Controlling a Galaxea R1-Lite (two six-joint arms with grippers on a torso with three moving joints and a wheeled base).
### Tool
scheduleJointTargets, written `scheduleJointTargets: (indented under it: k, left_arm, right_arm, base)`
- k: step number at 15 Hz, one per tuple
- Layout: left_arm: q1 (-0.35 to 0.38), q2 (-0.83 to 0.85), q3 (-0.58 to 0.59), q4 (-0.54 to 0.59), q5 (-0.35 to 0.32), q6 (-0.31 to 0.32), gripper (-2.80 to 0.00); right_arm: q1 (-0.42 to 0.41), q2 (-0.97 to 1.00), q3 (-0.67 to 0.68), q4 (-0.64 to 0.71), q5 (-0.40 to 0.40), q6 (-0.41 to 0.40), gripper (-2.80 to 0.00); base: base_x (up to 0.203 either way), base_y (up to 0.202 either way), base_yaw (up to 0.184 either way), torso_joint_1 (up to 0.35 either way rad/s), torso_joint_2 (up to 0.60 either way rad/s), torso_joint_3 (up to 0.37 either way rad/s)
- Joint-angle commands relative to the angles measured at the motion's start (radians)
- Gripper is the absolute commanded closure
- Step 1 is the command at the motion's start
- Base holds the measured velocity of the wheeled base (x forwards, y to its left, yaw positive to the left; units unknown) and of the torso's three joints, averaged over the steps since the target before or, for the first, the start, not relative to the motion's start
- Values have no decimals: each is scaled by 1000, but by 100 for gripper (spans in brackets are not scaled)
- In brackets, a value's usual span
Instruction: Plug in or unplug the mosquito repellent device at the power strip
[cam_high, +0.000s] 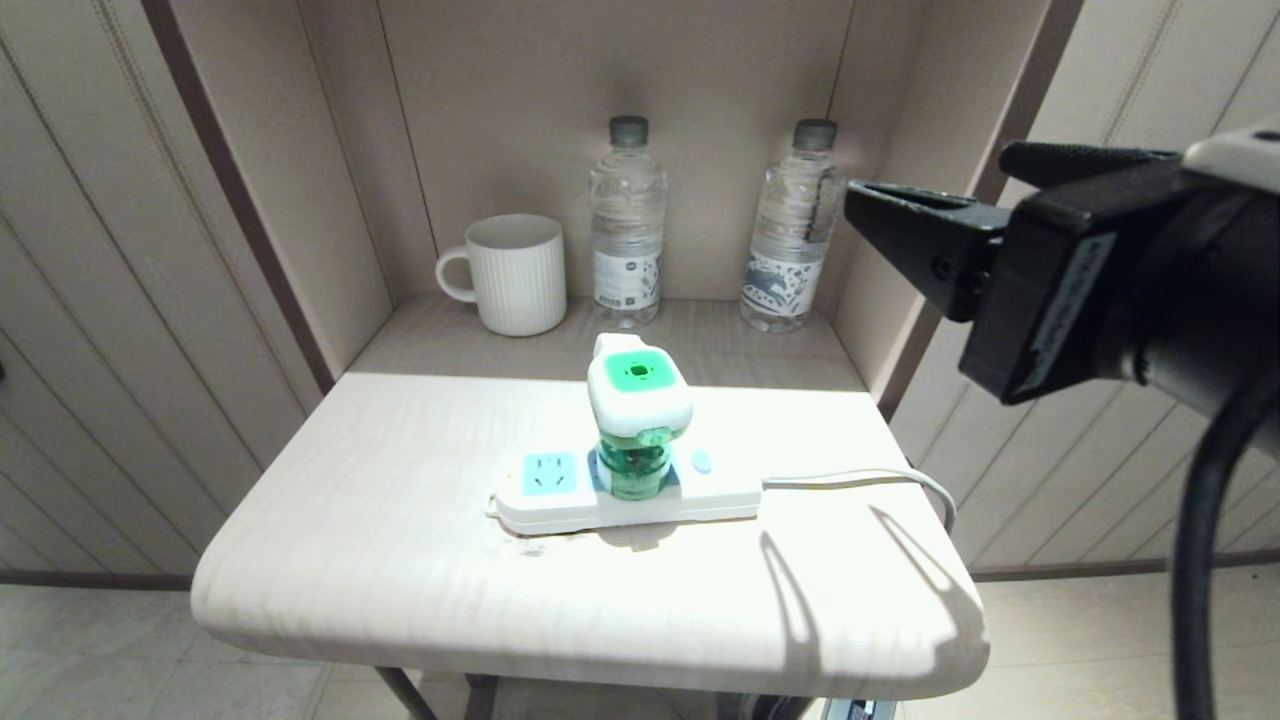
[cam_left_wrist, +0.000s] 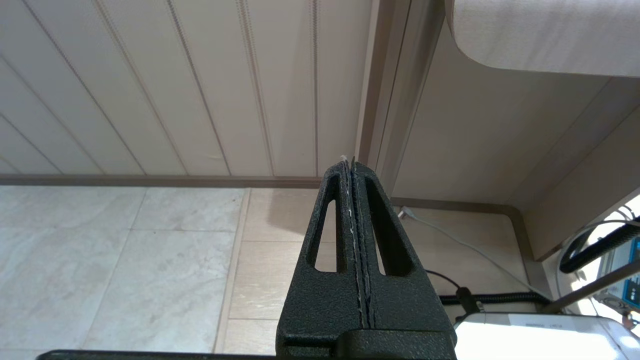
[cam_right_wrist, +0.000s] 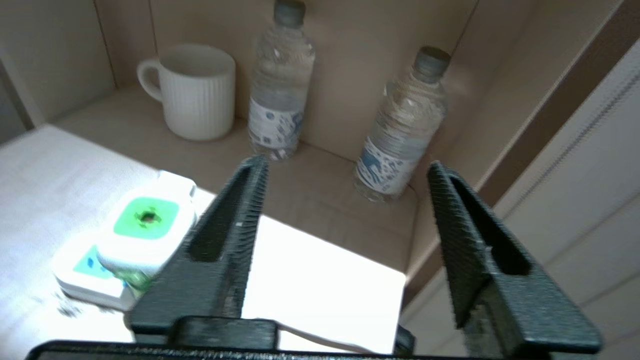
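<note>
Black left gripper (cam_left_wrist: 352, 165) appears only wrist-side, pressed together

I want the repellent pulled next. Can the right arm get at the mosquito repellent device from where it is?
Probably yes. The right pincer hangs open, up and to the right of the mosquito repellent device, which stands on the power strip; nothing lies between them.

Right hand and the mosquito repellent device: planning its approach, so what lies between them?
Only bare tabletop; head view shows nothing between right hand and mosquito repellent device.
</note>
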Motion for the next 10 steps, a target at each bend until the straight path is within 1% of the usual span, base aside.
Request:
scheduleJointTargets:
  k: [1, 4, 7, 10]
  left_arm:
    - [1, 1, 0, 1, 0, 0, 0]
    - [0, 1, 0, 1, 0, 0, 0]
    - [1, 1, 0, 1, 0, 0, 0]
    - [1, 1, 0, 1, 0, 0, 0]
  right_arm:
    - [-24, -31, -27, 118, -32, 0, 0]
    - [-107, -27, -64, 215, -91, 9, 0]
    - [-198, -64, -101, 247, -97, 12, 0]
    - [-274, -111, -191, 362, -112, 12, 0]
  base:
    - [0, 0, 0, 0, 0, 0]
    - [0, 0, 0, 0, 0, 0]
    - [0, 0, 0, 0, 0, 0]
    - [0, 0, 0, 0, 0, 0]
